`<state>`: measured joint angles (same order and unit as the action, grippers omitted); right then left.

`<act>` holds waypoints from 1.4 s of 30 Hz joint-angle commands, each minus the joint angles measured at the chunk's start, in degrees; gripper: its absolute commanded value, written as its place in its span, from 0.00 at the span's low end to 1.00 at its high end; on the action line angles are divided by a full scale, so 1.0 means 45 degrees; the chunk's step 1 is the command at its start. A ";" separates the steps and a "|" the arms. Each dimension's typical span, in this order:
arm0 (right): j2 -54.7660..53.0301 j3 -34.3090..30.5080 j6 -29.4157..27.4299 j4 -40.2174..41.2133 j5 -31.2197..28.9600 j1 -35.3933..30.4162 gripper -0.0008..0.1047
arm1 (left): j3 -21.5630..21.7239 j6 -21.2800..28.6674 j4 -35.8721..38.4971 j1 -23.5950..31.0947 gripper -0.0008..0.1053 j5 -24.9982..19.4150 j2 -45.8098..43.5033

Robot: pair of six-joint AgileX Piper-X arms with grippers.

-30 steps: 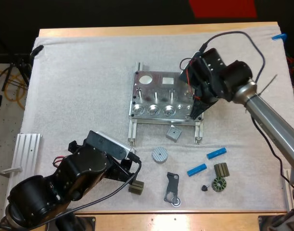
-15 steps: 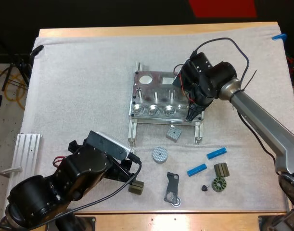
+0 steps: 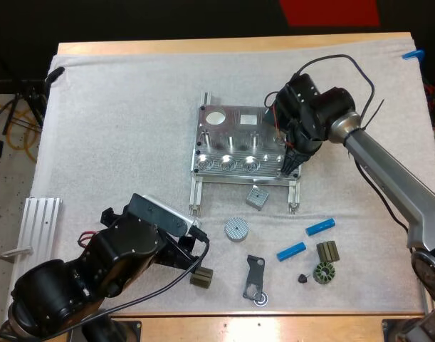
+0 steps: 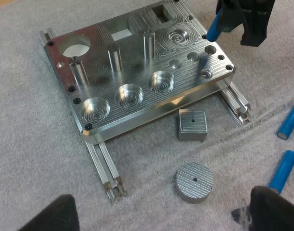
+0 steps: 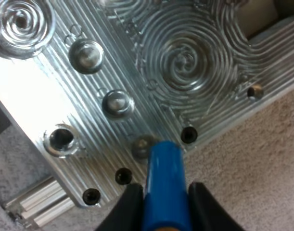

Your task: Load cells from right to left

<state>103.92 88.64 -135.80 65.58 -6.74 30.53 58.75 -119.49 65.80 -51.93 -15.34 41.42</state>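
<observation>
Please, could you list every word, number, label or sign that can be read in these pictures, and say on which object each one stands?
No readable text anywhere.
The fixture bears only machined spirals and holes, no letters.
The cell held by the right end effector is plain blue.
The loose cells, cube and disc show no marks either.
</observation>
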 commanded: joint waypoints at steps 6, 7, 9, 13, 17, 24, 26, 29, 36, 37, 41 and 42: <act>-0.0038 0.0106 -0.0112 -0.0014 0.0340 -0.0009 0.01 | 0.0101 0.0005 -0.0023 -0.0014 0.67 -0.0258 -0.0053; 0.0034 0.0106 -0.0112 -0.0014 0.0340 -0.0009 0.01 | 0.0101 0.0005 -0.0023 -0.0014 0.67 -0.0258 -0.0053; 0.0111 0.0106 -0.0112 -0.0014 0.0340 -0.0009 0.01 | 0.0101 0.0005 -0.0023 -0.0014 0.67 -0.0258 -0.0053; 0.0342 0.0106 -0.0078 -0.0014 0.0340 -0.0009 0.01 | 0.0101 0.0005 -0.0023 -0.0014 0.67 -0.0258 -0.0053; 0.0346 0.0106 -0.0078 -0.0014 0.0340 -0.0009 0.01 | 0.0101 0.0005 -0.0023 -0.0014 0.67 -0.0258 -0.0053; 0.0380 0.0106 0.0225 0.0443 0.0442 -0.0009 0.01 | 0.0101 0.0005 -0.0023 -0.0014 0.67 -0.0258 -0.0053; 0.0380 0.0106 0.0225 0.0452 0.0553 -0.0009 0.01 | 0.0101 0.0005 -0.0023 -0.0014 0.67 -0.0258 -0.0053; 0.0380 0.0106 0.0225 0.0362 0.0672 -0.0009 0.01 | 0.0101 0.0005 -0.0023 -0.0014 0.67 -0.0258 -0.0053; 0.0380 0.0106 0.0225 0.0012 0.0647 -0.0009 0.01 | 0.0101 0.0005 -0.0023 -0.0014 0.67 -0.0258 -0.0053; 0.0380 0.0106 0.0225 -0.0105 0.0604 -0.0009 0.01 | 0.0101 0.0005 -0.0023 -0.0014 0.67 -0.0258 -0.0053; 0.0380 0.0106 0.0144 -0.0299 0.0603 -0.0009 0.01 | 0.0101 0.0005 -0.0023 -0.0014 0.67 -0.0258 -0.0053; 0.0380 0.0106 0.0144 -0.0266 0.0603 -0.0009 0.01 | 0.0101 0.0005 -0.0023 -0.0014 0.67 -0.0258 -0.0053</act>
<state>105.97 88.64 -134.99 64.55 -4.38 30.53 58.75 -119.49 65.80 -51.93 -15.34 41.42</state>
